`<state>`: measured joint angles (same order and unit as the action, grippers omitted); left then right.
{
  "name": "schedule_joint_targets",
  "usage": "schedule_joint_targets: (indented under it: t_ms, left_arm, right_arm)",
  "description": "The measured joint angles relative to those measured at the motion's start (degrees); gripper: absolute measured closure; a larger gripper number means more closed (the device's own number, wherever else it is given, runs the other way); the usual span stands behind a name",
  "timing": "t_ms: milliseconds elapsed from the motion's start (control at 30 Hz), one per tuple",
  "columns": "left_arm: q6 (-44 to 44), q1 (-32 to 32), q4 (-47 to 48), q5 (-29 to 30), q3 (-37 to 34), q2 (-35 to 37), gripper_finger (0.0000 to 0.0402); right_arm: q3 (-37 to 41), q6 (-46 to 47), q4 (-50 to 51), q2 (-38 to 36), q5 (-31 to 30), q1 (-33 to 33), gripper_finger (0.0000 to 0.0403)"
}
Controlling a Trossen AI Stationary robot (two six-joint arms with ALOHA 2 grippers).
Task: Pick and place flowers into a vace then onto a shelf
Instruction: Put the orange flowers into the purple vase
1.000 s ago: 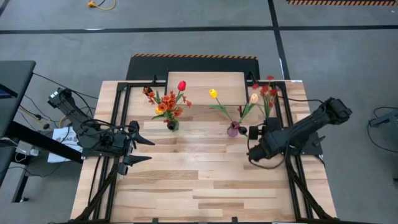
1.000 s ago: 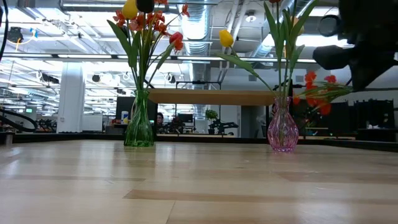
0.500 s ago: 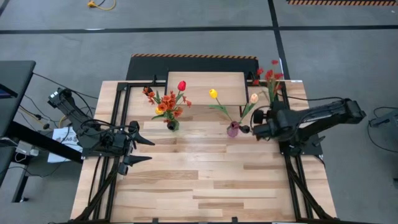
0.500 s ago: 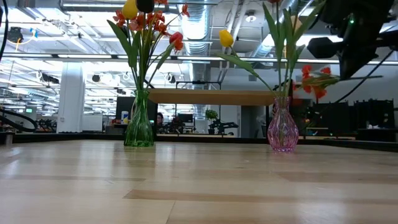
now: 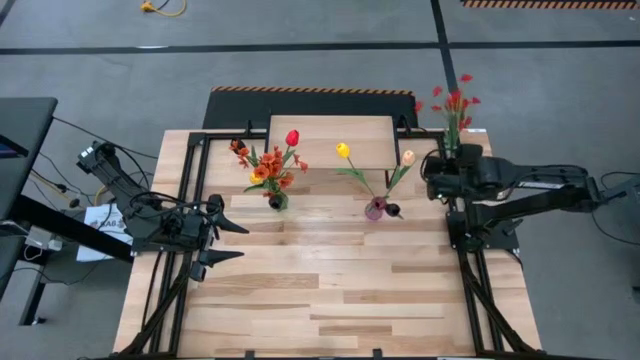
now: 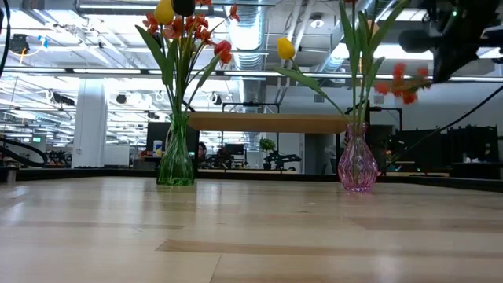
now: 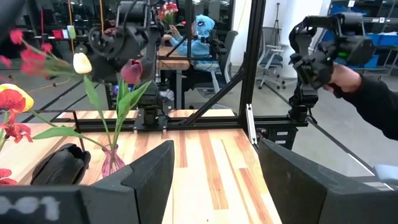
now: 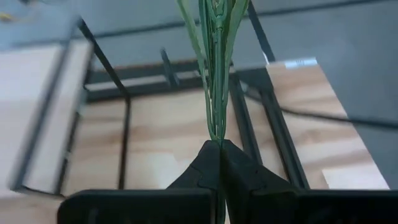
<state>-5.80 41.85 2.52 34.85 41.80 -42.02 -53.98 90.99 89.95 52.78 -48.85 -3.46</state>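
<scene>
Between the right gripper's (image 8: 219,155) shut fingers: a red spray (image 5: 453,105), carried away from the pink vase (image 5: 375,208).

Stems run up from the fingertips, blossoms beyond them, well off from the vase (already holding tulips). Next, likely lift the stems higher and farther from it. Left gripper (image 5: 228,241) waits open, empty.

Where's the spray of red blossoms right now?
The red spray is clamped by its stem in the right hand, at the table's far right corner in the high view, right of the pink vase.
</scene>
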Motion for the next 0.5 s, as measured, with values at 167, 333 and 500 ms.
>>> schedule_joint_targets:
  t_ms: [167,333,500]
  left_arm:
    - [-0.01,0.00,0.00,0.00,0.00,0.00,0.0178]
    - [0.00,0.00,-0.02,0.00,0.00,0.00,0.0178]
    - [0.00,0.00,-0.02,0.00,0.00,0.00,0.0178]
  right_arm:
    - [-5.52,-5.84,-2.68,-1.76,-6.18,1.34,0.0403]
    - [-11.47,-17.23,-11.44,-2.39,-12.95,5.18,0.0403]
    - [-15.48,-33.89,-26.07,-2.28,-15.79,10.27,0.0403]
